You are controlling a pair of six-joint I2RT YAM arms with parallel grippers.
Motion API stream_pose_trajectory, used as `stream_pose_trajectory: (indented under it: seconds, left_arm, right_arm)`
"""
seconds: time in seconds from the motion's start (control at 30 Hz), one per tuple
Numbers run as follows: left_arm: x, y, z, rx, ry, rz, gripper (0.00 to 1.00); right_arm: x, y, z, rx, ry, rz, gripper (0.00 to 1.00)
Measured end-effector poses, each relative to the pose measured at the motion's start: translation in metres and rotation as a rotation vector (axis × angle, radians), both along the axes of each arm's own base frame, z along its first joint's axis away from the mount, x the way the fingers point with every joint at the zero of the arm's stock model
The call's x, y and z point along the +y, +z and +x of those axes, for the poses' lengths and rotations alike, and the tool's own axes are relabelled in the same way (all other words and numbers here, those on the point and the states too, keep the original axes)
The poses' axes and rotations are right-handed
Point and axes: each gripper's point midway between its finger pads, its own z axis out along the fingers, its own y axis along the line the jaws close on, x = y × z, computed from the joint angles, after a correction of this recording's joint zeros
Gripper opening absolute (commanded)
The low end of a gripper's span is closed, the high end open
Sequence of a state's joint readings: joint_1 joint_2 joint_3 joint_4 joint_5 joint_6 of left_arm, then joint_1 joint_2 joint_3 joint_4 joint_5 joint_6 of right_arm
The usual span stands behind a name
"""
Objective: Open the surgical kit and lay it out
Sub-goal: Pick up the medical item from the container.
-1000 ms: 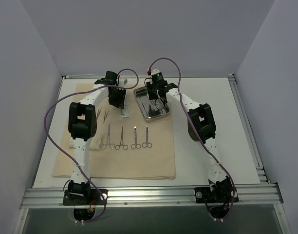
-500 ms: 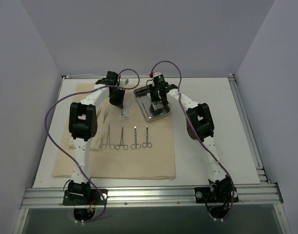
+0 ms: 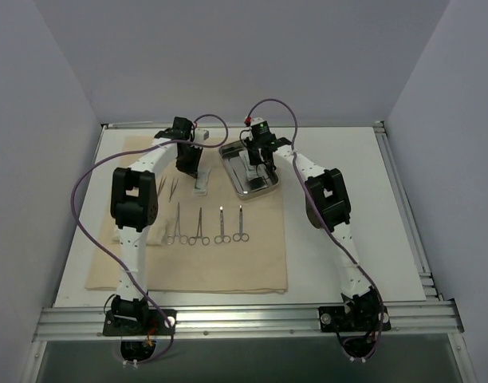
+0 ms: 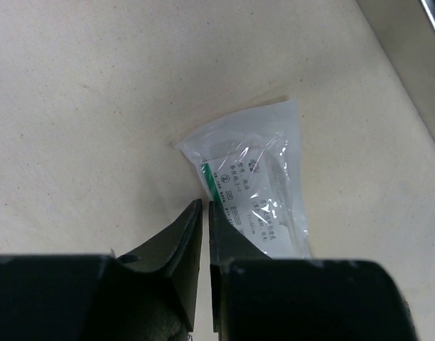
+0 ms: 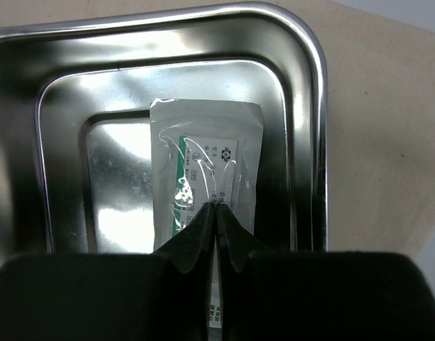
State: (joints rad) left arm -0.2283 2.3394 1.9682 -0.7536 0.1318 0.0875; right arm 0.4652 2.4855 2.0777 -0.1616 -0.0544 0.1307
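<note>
Top view, cloth: we find the beige cloth wrap [image 3: 228, 267] spread flat on the white table [image 3: 348, 207].
Top view, tray: the small rectangular steel tray [image 3: 265, 186] sits on the cloth's far right part, at about 1 o'clock from the cloth's middle.
Top view, instruments: a row of four ring-handled steel instruments [image 3: 221, 227] lies near the cloth's middle, rings toward 6 o'clock. Thin metal tweezers [image 3: 171, 188] lie at 10 o'clock from that row.
Top view, arms: the left gripper [image 3: 190, 167] hangs over the first clear plastic packet [image 3: 202, 186], which lies on the cloth at 9 o'clock from the tray. The right gripper [image 3: 256, 166] is down inside the tray. We cannot read either claw from here.
Left wrist, claw: the left gripper [image 4: 205, 204] has its fingers drawn all but together, with only a thin slit between them.
Left wrist, packet: the first packet [image 4: 256, 188] lies flat on the cloth [image 4: 97, 106] at 1 o'clock from the fingertips, its near edge meeting them. We cannot tell whether film is pinched.
Right wrist, claw: the right gripper [image 5: 216, 206] has its fingers pressed together.
Right wrist, packet: the second clear plastic packet [image 5: 203, 153] lies lengthwise on the tray [image 5: 61, 71] floor, running from the fingertips toward 12 o'clock. The tips meet at its middle, and we cannot confirm a grip.
Right wrist, surroundings: cloth [image 5: 374, 106] shows at 3 o'clock, beyond the tray rim.
</note>
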Motion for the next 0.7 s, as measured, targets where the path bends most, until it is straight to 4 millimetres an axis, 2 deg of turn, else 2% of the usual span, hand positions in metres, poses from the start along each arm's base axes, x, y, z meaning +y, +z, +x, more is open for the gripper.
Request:
stream_pose_trajectory:
  seconds: [0.1,0.23,0.33,0.5,0.63,0.7]
  left_arm:
    - [0.004,-0.002,-0.002,0.005,0.003,0.012,0.17]
    - [0.012,-0.003,-0.004,0.011,0.014,0.026,0.17]
    - [0.016,-0.003,-0.005,0.014,0.02,0.03,0.17]
    - [0.018,-0.003,-0.006,0.015,0.021,0.034,0.18]
    - [0.016,-0.001,-0.006,0.014,0.018,0.025,0.31]
    - [0.014,0.003,-0.006,0.01,0.017,0.012,0.33]
  right_arm:
    - [0.0,0.0,0.0,0.001,0.0,0.002,0.09]
    - [0.001,0.0,0.0,0.001,0.001,0.003,0.32]
    - [0.002,0.0,-0.001,0.001,0.003,0.002,0.4]
    - [0.005,-0.001,-0.005,0.004,0.007,-0.009,0.48]
    - [0.004,-0.001,-0.007,0.015,0.002,-0.021,0.52]
    - [0.004,0.0,-0.006,0.015,0.001,-0.025,0.53]
